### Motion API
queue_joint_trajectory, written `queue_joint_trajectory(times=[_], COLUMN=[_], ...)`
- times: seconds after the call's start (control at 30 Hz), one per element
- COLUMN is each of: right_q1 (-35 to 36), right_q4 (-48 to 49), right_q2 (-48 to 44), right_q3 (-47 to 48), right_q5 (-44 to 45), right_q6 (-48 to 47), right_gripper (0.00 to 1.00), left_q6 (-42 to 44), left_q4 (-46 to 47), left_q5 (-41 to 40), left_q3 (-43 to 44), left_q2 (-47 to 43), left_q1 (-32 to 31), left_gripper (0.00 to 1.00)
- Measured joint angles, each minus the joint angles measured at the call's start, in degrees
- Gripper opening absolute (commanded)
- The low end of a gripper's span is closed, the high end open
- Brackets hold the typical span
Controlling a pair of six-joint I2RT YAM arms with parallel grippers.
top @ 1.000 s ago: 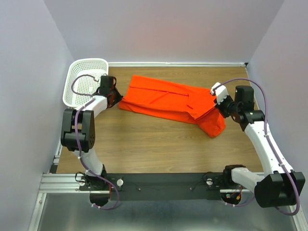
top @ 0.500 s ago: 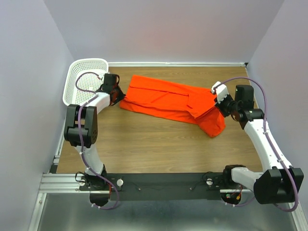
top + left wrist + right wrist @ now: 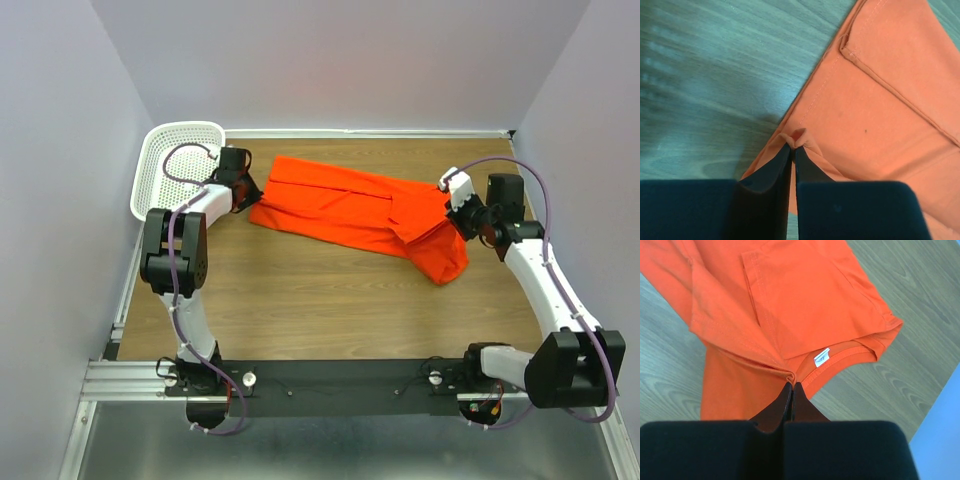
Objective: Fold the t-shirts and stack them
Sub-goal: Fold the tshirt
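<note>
Left tool [image 3: 792, 149] and right tool [image 3: 791, 385] pinch t-shirt [image 3: 340, 205] edges.

Your left arm [image 3: 203, 207] and right arm [image 3: 545, 285] are white with black joints, purple cables [image 3: 500, 160] looping behind flat black fingers [image 3: 767, 175]

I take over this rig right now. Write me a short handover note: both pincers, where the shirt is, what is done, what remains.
Left pincer: shut, pinching the t-shirt at the edge of its left end, low on the table.
Right pincer: shut on the edge beside the collar, at the right end.
T-shirt: a long strip across the far half of the table, near the white basket, not in it.
Done: apparently folded lengthwise.
Left: fold it shorter and stack it; no other shirt in view.
</note>
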Motion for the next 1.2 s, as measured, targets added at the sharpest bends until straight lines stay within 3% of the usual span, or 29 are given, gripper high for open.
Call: queue_joint_trajectory(times=[0.13,0.17,0.27,0.3,0.37,0.6,0.8,1.2], right_q1=[-0.31,-0.55,-1.49,-1.55,-1.66,-1.79,-1.81,-1.81], right_q4=[0.48,0.55,0.57,0.57,0.61,0.79,0.92,1.4], right_q2=[0.94,1.09,1.6,1.73,2.1,4.31,7.63,15.39], right_q3=[0.02,0.02,0.02,0.02,0.02,1.25,3.74,11.04], right_q5=[-0.17,-0.2,-0.22,-0.22,-0.35,-1.44,-2.21,-3.61], right_q6=[0.0,0.0,0.0,0.0,0.0,0.02,0.2,0.2], right_gripper=[0.01,0.0,0.01,0.01,0.0,0.01,0.01,0.01], left_q6=[1.01,1.33,1.97,2.19,2.4,3.63,5.9,12.48], left_q4=[-0.35,-0.46,-0.59,-0.59,-0.55,-0.5,1.4,4.15], left_q5=[0.83,1.07,1.57,1.66,1.81,2.86,5.42,11.87], left_q3=[0.48,0.68,0.87,0.87,0.85,0.7,-2.25,-19.15], left_q2=[0.09,0.09,0.09,0.09,0.0,-4.61,-14.53,-35.08], left_q1=[0.0,0.0,0.0,0.0,0.0,0.0,0.0,0.0], left_gripper=[0.25,0.32,0.41,0.51,0.55,0.57,0.57,0.59])
